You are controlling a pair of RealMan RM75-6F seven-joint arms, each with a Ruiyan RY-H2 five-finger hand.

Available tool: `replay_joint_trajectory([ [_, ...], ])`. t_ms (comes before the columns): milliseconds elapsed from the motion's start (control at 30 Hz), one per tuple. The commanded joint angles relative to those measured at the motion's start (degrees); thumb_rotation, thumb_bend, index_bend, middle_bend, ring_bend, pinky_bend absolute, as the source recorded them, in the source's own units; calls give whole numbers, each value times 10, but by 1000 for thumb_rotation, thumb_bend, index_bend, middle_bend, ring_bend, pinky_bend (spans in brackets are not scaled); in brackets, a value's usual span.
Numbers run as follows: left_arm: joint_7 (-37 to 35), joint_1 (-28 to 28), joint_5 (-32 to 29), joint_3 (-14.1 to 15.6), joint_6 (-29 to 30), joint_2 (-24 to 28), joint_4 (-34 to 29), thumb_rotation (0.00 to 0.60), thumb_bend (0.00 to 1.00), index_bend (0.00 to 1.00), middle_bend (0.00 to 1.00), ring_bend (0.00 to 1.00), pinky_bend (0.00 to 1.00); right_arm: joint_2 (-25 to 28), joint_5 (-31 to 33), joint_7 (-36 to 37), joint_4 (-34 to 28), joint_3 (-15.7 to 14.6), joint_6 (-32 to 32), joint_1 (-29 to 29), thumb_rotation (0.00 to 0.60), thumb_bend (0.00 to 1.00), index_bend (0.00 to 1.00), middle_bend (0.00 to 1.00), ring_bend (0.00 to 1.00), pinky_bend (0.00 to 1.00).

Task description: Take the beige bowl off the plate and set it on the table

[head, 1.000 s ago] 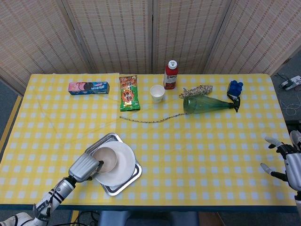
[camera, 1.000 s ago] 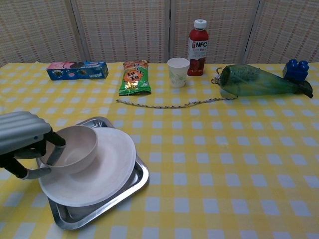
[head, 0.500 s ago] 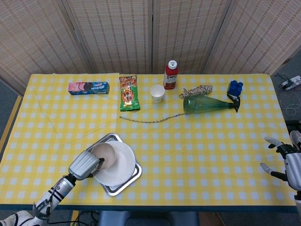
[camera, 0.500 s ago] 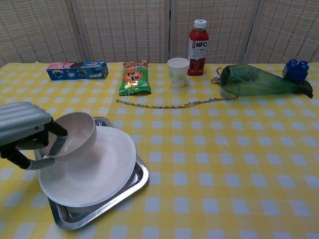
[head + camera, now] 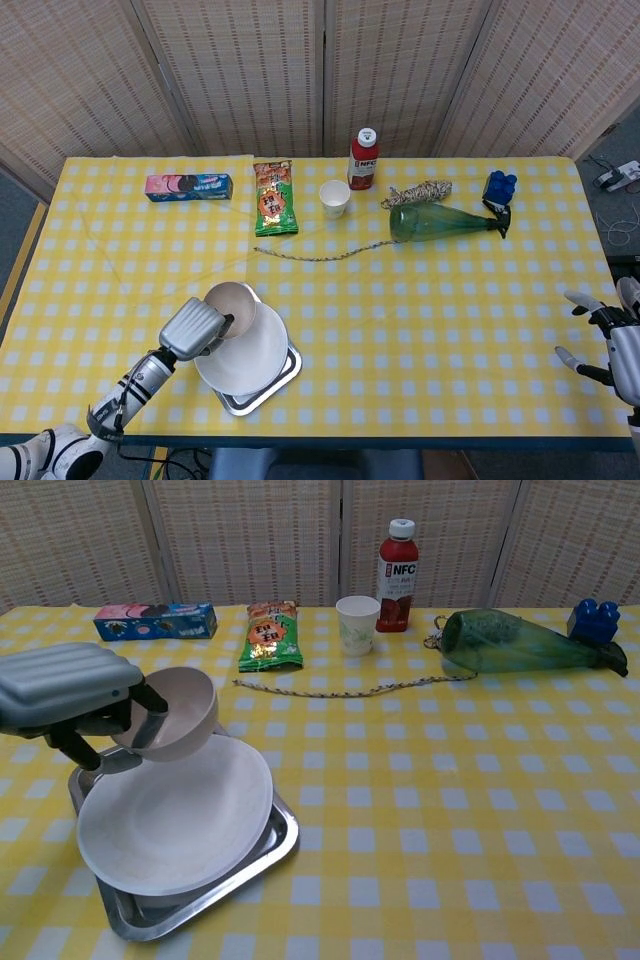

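From the head view we see the left robot hand (image 5: 193, 327) gripping the beige bowl (image 5: 233, 308), now lifted off the white plate (image 5: 250, 352); the right robot hand (image 5: 612, 340) waits open-fingered at the tabletop (image 5: 420, 300) edge. From the chest view the bowl (image 5: 178, 713) hangs tilted above the plate (image 5: 175, 818), higher than before, woven screens (image 5: 250, 540) behind.

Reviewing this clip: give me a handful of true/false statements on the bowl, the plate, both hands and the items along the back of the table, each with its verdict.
1. The left hand holds the beige bowl lifted off the white plate. True.
2. The plate lies straight on the tablecloth. False: it sits in a metal tray.
3. The right hand holds the paper cup. False: it holds nothing, at the table's right edge, fingers apart.
4. The green bottle lies on its side. True.
5. The red juice bottle has tipped over. False: it stands upright.
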Motion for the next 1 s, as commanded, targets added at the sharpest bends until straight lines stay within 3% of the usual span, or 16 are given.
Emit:
replay_joint_trajectory([
  [33, 17, -16, -18, -12, -15, -7, 2, 600, 366, 766, 1000, 1000, 1000, 1, 0, 3, 1, 0, 2, -1, 600, 35, 248, 406, 432, 621],
  [300, 62, -61, -80, -41, -56, -31, 21, 600, 366, 765, 1000, 1000, 1000, 3, 1, 14, 4, 3, 7, -4, 600, 35, 248, 406, 432, 621],
  [1000, 119, -149, -188, -59, -96, -110, 109, 600, 366, 765, 1000, 1000, 1000, 8, 9, 37, 11, 8, 11, -7, 600, 35, 248, 406, 432, 621],
])
